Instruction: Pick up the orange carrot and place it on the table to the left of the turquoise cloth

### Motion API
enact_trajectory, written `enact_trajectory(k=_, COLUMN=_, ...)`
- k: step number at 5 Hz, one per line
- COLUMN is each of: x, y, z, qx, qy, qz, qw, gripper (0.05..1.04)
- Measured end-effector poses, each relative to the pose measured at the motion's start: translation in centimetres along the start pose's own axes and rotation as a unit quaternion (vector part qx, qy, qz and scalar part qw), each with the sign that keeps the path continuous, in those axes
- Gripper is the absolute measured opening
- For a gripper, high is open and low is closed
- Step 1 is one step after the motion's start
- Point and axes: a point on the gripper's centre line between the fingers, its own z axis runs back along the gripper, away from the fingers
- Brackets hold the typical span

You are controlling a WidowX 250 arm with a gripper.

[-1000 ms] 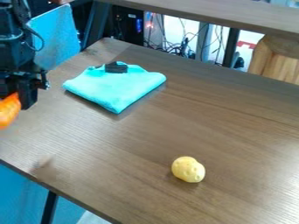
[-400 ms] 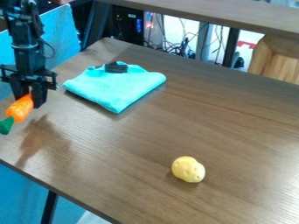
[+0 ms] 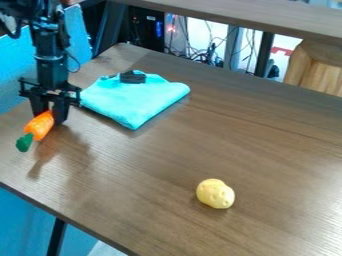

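Orange carrot (image 3: 41, 125) clamped in pincer (image 3: 51, 116), green end hanging down-left.

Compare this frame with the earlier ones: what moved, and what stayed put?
The gripper has moved rightward across the view, the orange toy carrot with it, held the whole time; the carrot's green top, out of frame at first, now shows. Nothing was let go. The turquoise cloth, the black piece on it and the yellow potato-like toy stayed put.
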Motion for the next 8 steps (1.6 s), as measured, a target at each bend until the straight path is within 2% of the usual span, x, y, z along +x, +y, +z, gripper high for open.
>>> enact_trajectory(k=1, x=0.27, y=-0.54, z=-0.36, qx=0.006, qy=0.009, qz=-0.003, qw=0.9999, gripper=0.461)
enact_trajectory(k=3, x=0.52, y=-0.66, z=-0.39, qx=0.007, qy=0.007, qz=-0.005, qw=0.9999, gripper=0.460)
enact_trajectory(k=4, x=0.36, y=-0.69, z=-0.53, qx=0.006, qy=0.011, qz=-0.004, qw=0.9999, gripper=0.531)
enact_trajectory(k=5, x=0.33, y=-0.81, z=-0.49, qx=0.003, qy=0.010, qz=-0.002, qw=0.9999, gripper=0.787)
enact_trajectory(k=6, x=0.15, y=-0.94, z=-0.56, qx=0.000, qy=0.011, qz=-0.002, qw=0.9999, gripper=0.967)
enact_trajectory(k=8, x=0.09, y=-1.01, z=-0.50, qx=-0.003, qy=0.012, qz=-0.003, qw=0.9999, gripper=0.977)
